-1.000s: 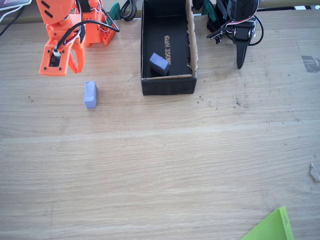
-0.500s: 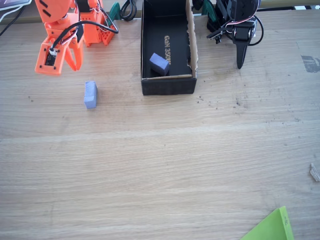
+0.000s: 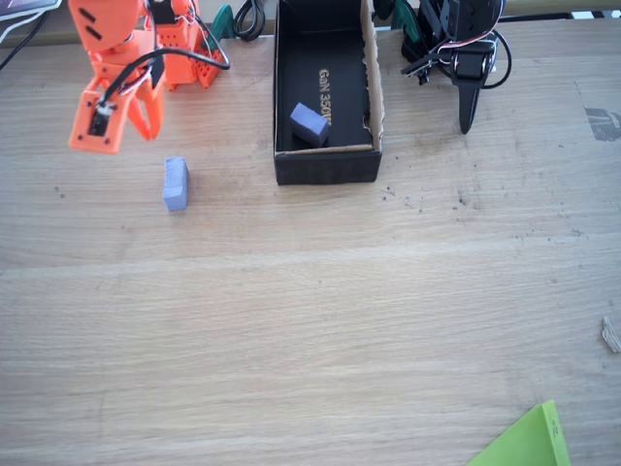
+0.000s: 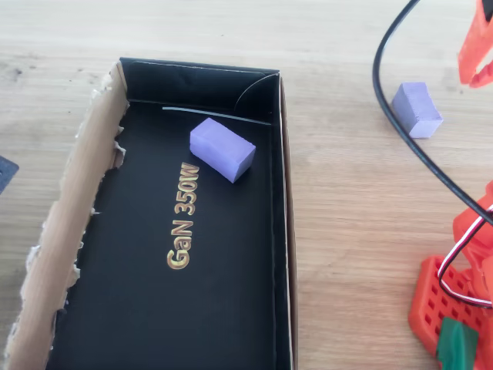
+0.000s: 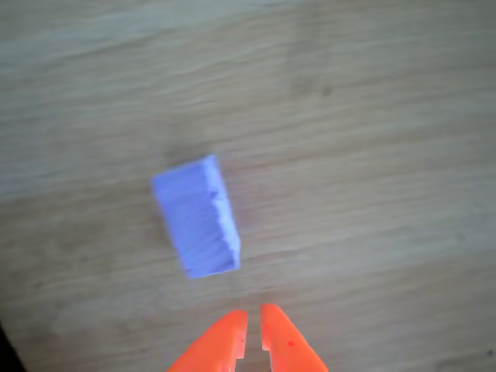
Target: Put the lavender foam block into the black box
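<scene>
While the lavender foam block (image 3: 175, 183) lies on the table (image 3: 310, 320) left of the black box (image 3: 326, 165), the empty gripper (image 5: 253, 329), fingers nearly together, must open and descend onto it.

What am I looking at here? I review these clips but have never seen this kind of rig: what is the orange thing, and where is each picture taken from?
The orange thing is a small robot arm on a wooden table. Its gripper, two pointed fingers nearly together, holds nothing. One camera stands still above the table, one looks down into the black box, and one rides on the arm's wrist. The lavender foam block lies on the table, apart from the gripper and outside the box. A darker blue-purple block already sits inside the box.
</scene>
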`<action>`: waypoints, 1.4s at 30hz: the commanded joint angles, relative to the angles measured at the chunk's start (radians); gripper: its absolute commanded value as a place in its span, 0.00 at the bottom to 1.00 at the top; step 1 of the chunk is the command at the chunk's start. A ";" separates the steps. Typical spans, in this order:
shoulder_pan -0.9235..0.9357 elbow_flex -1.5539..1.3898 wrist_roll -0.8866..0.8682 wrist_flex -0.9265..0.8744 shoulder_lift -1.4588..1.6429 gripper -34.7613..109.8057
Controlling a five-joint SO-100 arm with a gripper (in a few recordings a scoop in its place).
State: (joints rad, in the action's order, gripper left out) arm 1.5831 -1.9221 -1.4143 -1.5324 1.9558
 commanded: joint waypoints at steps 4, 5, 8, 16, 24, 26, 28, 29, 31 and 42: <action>0.150 0.138 0.057 -0.005 -0.118 0.24; 0.164 0.149 0.083 0.006 -0.137 0.24; 0.169 0.153 0.120 0.032 -0.158 0.24; 0.005 0.041 0.107 0.017 0.017 0.24; -0.158 -0.012 0.091 -0.035 0.169 0.24; -0.181 -0.012 0.112 -0.038 0.173 0.24; -0.198 -0.012 0.156 -0.026 0.166 0.24; -0.209 -0.012 0.164 -0.021 0.164 0.24; -0.225 -0.012 0.166 -0.015 0.161 0.24; -0.265 0.023 0.204 -0.025 0.092 0.24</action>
State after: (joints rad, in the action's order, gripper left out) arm 1.3070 -1.9251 -1.2118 -1.5478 2.0479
